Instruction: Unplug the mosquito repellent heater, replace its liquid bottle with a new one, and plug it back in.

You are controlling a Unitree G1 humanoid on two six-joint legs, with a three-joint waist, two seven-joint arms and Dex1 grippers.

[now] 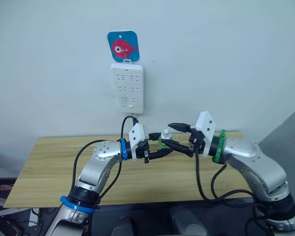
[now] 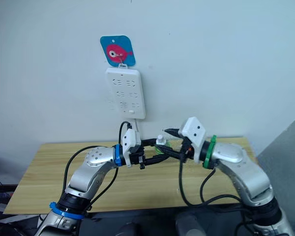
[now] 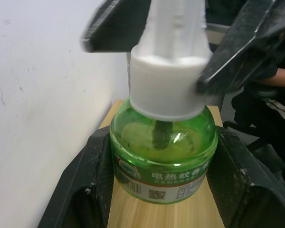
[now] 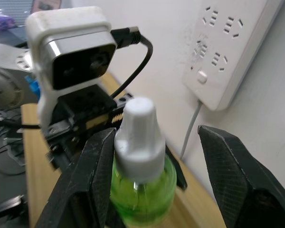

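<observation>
- Two grippers are seen meeting above the desk in the left eye view. A small green bottle with a white cap is held up between the left gripper and the right gripper. The white power strip hangs on the wall above, and nothing is seen plugged into it.
- Much the same is shown in the right eye view. The heater itself cannot be picked out, so its place cannot be told.
- Seen from the left wrist, the green body of the bottle is clamped between the left gripper's black fingers. The white cap is reached from above by the other gripper's dark fingers.
- Seen from the right wrist, the right gripper's fingers are apart around the cap, one touching it and the other well clear.
- Judged from this, the unplugging looks done. The bottle swap seems under way. Plugging back in is still left.
</observation>
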